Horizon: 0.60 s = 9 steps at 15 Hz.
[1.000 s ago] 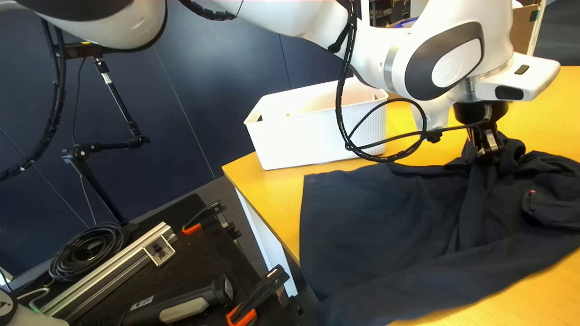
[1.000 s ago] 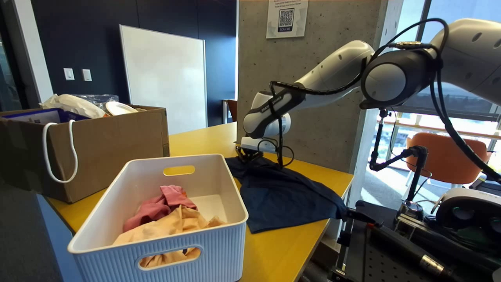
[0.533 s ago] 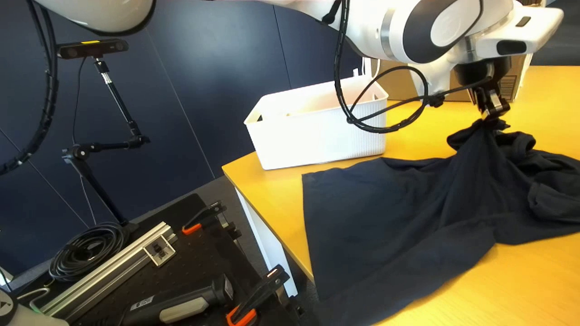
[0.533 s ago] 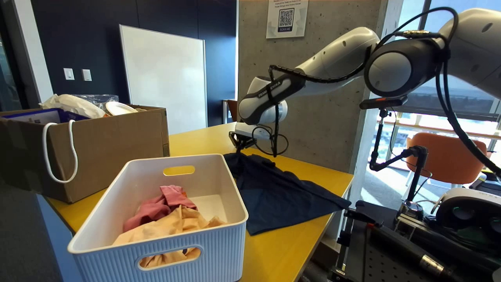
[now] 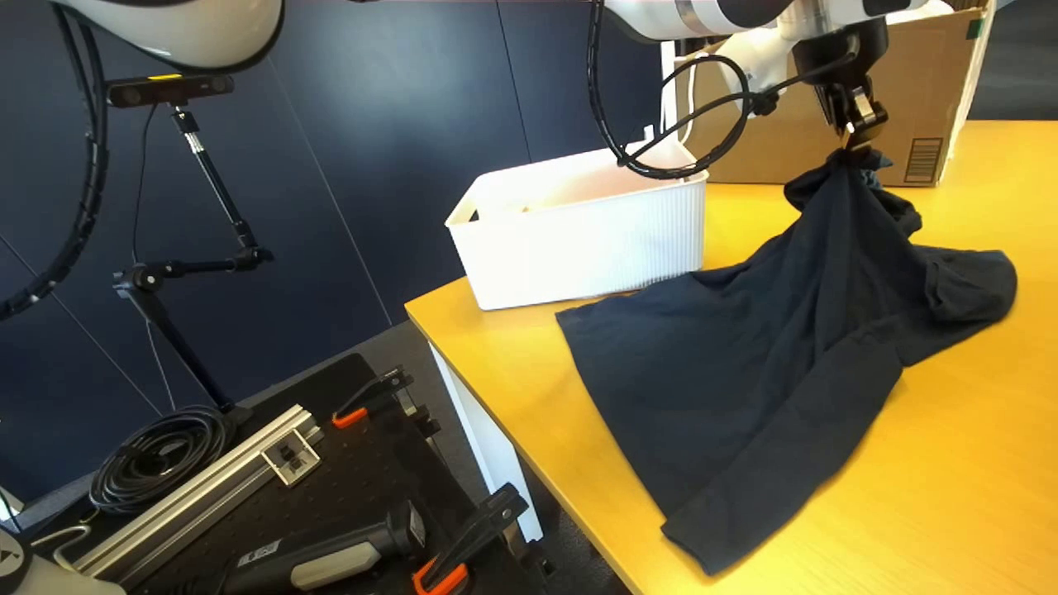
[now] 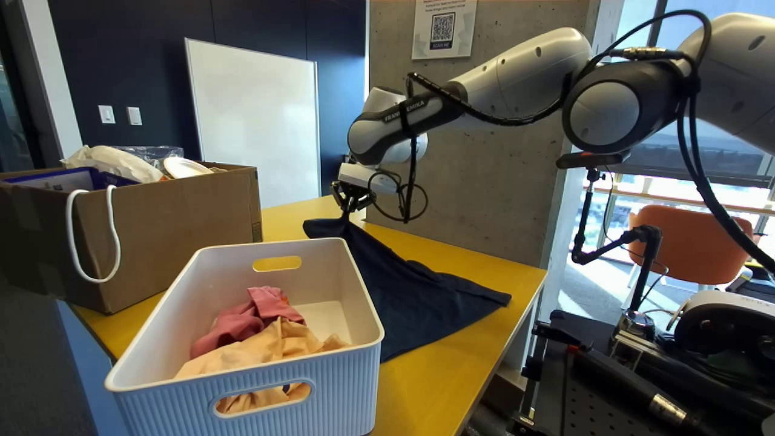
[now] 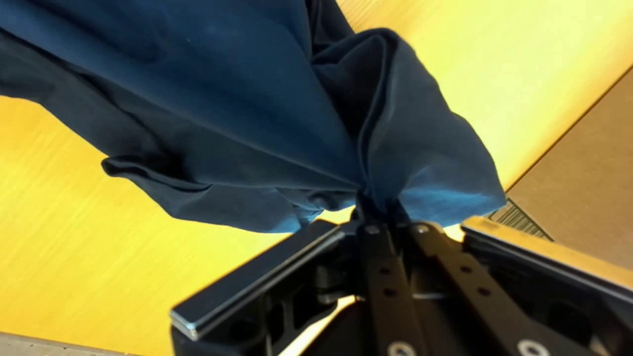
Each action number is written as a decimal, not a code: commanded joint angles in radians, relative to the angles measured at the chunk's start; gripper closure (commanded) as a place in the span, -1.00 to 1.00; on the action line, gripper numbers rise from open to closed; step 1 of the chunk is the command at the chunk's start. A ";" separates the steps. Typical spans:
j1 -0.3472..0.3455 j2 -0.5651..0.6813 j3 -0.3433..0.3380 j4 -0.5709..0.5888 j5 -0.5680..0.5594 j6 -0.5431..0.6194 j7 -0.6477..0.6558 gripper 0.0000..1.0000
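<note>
Wrist view: the gripper (image 7: 378, 207) has its jaws pressed together, clamped on a gathered pinch of dark blue cloth (image 7: 237, 94) that fans out in folds beyond the tips. In an exterior view, the pinched part rises like a tent peak above the yellow table (image 5: 975, 463), while the wider, flatter part lies on the tabletop, one corner near its edge. In an exterior view, a white bin (image 6: 169, 402) stands beside the cloth with a pink cloth (image 6: 239, 324) and a peach cloth (image 6: 260, 356) inside; a cardboard box (image 6: 175, 236) is near it. Whether the blue folds touch the bin's side is hard to tell.

The step in hand looks like a lift. A slow, straight rise would suit it: everything hangs from one small bunch, so a jerk could pull the fold free. Raising the trailing hem off the tabletop before any sideways move should avoid dragging or snagging.
</note>
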<state>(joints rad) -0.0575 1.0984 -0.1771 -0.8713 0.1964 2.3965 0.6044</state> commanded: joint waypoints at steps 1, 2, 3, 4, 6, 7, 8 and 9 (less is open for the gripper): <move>-0.018 0.063 0.021 0.110 -0.023 -0.062 0.033 0.29; -0.020 0.068 0.024 0.116 -0.024 -0.065 0.036 0.16; -0.023 0.073 0.026 0.123 -0.024 -0.067 0.037 -0.01; -0.023 0.071 0.026 0.122 -0.026 -0.071 0.037 -0.13; -0.028 0.068 0.029 0.117 -0.026 -0.083 0.029 -0.43; -0.022 0.059 0.014 0.099 -0.003 -0.086 0.014 -0.60; -0.026 0.054 0.013 0.089 -0.003 -0.088 0.009 -0.72; -0.032 0.048 0.015 0.077 0.001 -0.092 0.006 -0.86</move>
<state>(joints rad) -0.0707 1.1522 -0.1710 -0.8039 0.1877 2.3452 0.6210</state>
